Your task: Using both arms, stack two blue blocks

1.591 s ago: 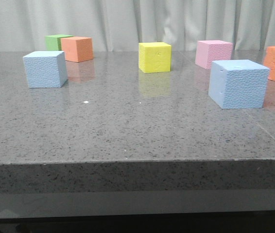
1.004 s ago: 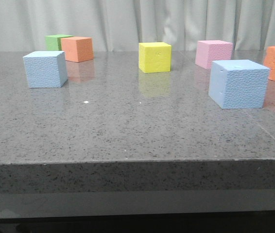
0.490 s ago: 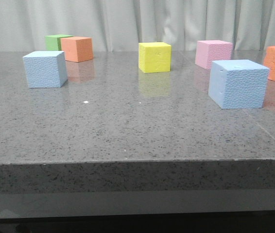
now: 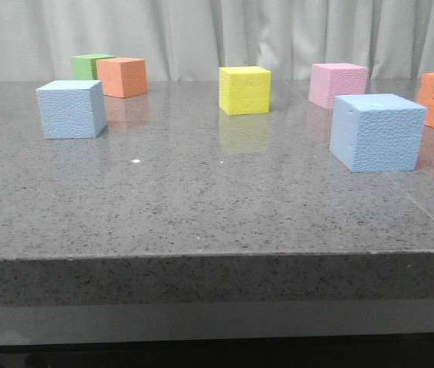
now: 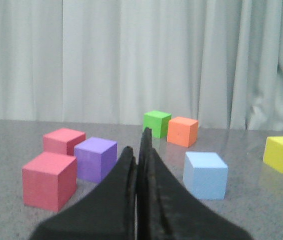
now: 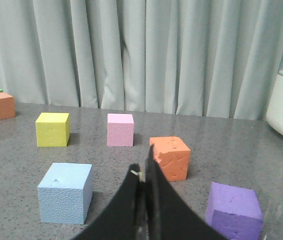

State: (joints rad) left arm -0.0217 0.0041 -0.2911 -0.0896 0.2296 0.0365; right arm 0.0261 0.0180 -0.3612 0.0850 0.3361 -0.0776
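Stage: you are at the outset; both blue blocks sit apart on the counter (image 4: 202,207) and neither is held.
Left blue block (image 4: 71,109): it rests flat toward the left side of the counter, near the orange cube (image 4: 122,77) and the green cube (image 4: 88,66) behind it.
Right blue block (image 4: 376,132): it rests flat toward the right side, nearer the front edge than its twin, with the pink cube (image 4: 338,84) just behind it and the yellow cube (image 4: 244,90) between the two blues, further back.
Left gripper (image 5: 139,165): your jaws are pressed together with nothing between them; the left block shows ahead of them and off to one side in the wrist view (image 5: 205,175), well apart from the tips.
Right gripper (image 6: 144,185): jaws likewise closed and empty; the right block (image 6: 65,192) lies ahead and off to the side, not in line with them.
Nearer arm: each block sits on its own arm's side, so you likely take one apiece.
Axis: cubes have no long axis; squaring the jaws to two flat faces is what matters.
Next move: you will probably need to part the jaws before approaching.
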